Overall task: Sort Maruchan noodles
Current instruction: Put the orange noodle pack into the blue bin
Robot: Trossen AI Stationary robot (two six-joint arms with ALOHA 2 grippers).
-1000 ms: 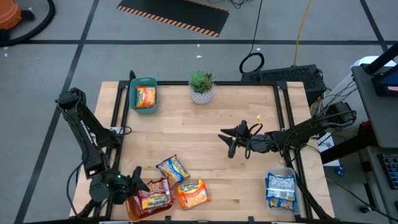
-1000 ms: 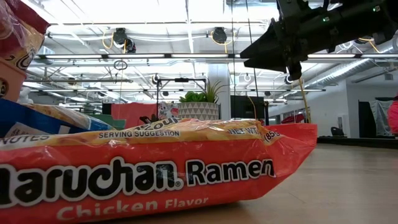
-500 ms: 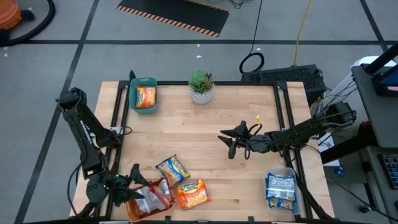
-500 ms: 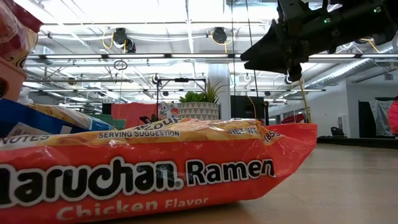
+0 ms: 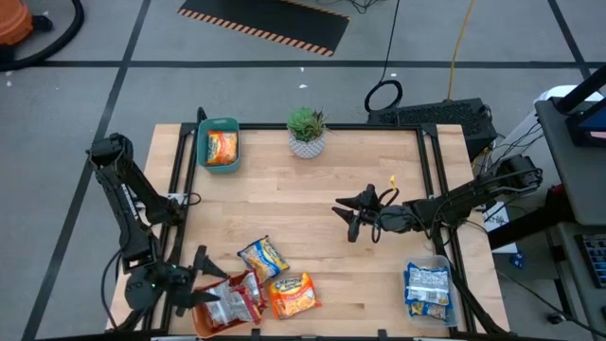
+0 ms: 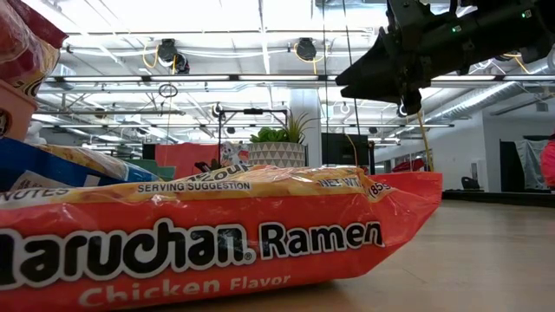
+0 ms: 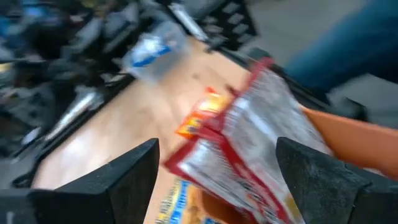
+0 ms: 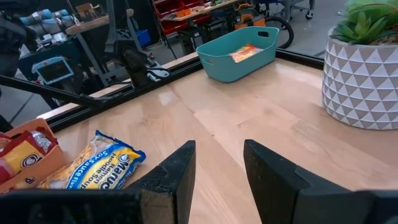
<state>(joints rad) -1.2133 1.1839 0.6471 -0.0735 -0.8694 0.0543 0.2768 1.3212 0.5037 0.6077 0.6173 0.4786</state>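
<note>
My left gripper stood spread beside the silver-red Maruchan packet in the orange bin; I judged it wise to lift clear without snagging; right gripper hovered mid-table, fingers slightly apart, empty.

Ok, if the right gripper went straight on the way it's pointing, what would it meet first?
Probably nothing soon: the right gripper points left over bare table. The blue-and-yellow noodle packet lies off to one side of its line, though depth is hard to judge.
</note>
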